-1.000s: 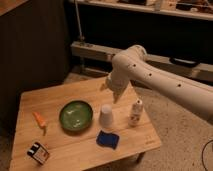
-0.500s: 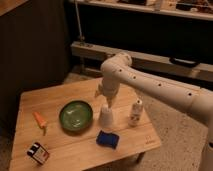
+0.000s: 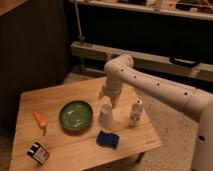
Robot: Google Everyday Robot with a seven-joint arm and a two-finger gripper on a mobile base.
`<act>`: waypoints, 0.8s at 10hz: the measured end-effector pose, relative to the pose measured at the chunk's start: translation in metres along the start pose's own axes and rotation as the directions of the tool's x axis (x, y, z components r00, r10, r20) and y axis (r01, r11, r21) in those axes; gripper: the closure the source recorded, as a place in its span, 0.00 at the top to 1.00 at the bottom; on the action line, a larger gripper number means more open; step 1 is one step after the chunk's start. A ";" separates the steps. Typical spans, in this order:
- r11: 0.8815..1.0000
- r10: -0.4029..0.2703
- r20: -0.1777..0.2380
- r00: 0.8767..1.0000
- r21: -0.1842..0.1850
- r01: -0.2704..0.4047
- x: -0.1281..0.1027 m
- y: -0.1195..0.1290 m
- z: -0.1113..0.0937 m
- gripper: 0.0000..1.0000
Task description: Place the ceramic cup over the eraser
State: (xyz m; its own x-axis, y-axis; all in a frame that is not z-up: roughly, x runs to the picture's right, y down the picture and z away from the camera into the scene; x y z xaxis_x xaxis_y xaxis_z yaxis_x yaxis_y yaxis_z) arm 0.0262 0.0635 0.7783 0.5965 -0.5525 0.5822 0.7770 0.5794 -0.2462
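Found a wooden table (image 3: pixel 60 102) filling the lower left and centre of the frame. Traced a white arm (image 3: pixel 160 92) from the right edge up to a bend at upper centre, then down toward the tabletop. Noted a green bowl (image 3: pixel 76 116) at centre left of the table.

Located the gripper (image 3: pixel 108 98) at the centre of the frame, hanging right above the top of the ceramic cup (image 3: pixel 106 118), perhaps touching it. Saw the jaws partly spread, not pinching the cup. Saw the cup standing on the wood just right of the bowl. Could not make out which way up.

Spotted a small white bottle (image 3: pixel 135 113) upright just right of the cup, and a dark blue pad (image 3: pixel 107 140) near it, toward the bottom of the frame. Picked out an orange carrot-shaped thing (image 3: pixel 40 120) at the left of the table. Found the eraser (image 3: pixel 38 152) at the lower left, near the table's front corner and well apart from the cup.

Judged the task barely begun: cup resting on the table, not yet lifted, and eraser uncovered. Reckoned nearly everything left: securing a hold on the cup, raising it, carrying it past the bowl to the lower left, lowering it mouth-down over the eraser, then letting go.
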 end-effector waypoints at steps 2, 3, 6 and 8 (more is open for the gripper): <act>1.000 0.005 0.007 1.000 -0.003 -0.005 0.006 0.015 -0.002 0.60; 1.000 -0.008 0.019 1.000 0.002 0.008 0.003 0.017 -0.002 0.60; 0.999 -0.044 0.023 0.999 0.008 0.043 -0.014 0.024 -0.001 0.60; 0.997 -0.073 0.026 0.997 0.010 0.073 -0.028 0.024 0.000 0.60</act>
State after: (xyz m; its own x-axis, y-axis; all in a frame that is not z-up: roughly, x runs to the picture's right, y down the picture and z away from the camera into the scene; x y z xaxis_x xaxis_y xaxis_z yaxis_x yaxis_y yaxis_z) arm 0.0287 0.0926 0.7560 0.5330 -0.5777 0.6182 0.8161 0.5439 -0.1952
